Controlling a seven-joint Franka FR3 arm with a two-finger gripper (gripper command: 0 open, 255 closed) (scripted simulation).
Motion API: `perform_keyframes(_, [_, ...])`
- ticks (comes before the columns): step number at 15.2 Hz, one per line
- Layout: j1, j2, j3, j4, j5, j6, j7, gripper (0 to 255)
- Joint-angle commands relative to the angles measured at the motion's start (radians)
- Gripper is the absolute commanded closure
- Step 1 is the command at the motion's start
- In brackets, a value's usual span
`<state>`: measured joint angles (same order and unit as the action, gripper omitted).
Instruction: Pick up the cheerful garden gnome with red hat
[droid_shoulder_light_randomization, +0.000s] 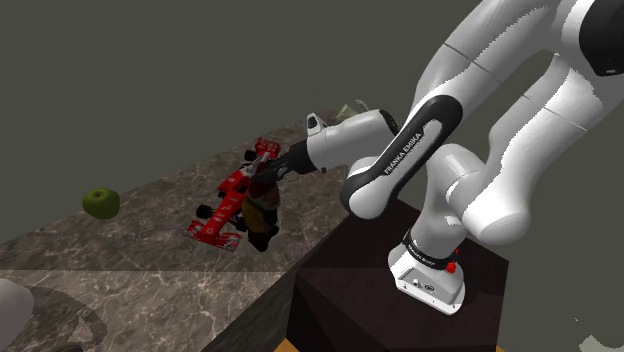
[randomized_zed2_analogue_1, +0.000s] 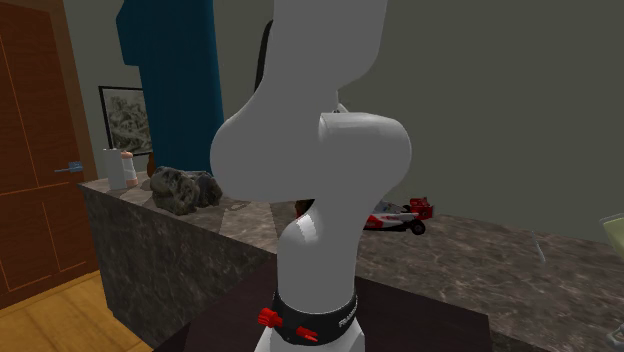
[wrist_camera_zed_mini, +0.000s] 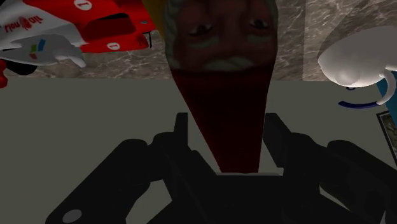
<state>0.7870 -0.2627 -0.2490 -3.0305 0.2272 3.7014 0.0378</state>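
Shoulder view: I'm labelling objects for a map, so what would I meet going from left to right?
Green fruit → red toy racing car → dark stand.

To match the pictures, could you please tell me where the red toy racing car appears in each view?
Shoulder view: red racing car left of centre, beside the gnome.
Second exterior view: car right of centre, past the white arm.
Wrist view: car beside the gnome's face.
Shared landmark: the marble counter beneath it.

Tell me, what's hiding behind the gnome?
A red toy race car sits behind the gnome on the marble counter, seen from the shoulder view. The gnome covers part of its side.
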Motion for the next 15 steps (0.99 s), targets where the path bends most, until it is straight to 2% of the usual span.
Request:
perform_keyframes(1, [-0.017, -0.042, 0.033, 0.003, 0.046, -0.041, -0.034, 255])
perform_keyframes(5, [-0.076, -0.129, 0.123, 0.014, 0.140, -0.136, -0.101, 255])
perform_keyframes(9, [-0.156, -0.207, 0.222, 0.030, 0.210, -0.234, -0.145, 255])
perform_keyframes(13, [-0.240, -0.279, 0.311, 0.050, 0.250, -0.334, -0.163, 255])
perform_keyframes(15, [-0.244, -0.282, 0.314, 0.050, 0.248, -0.337, -0.162, 255])
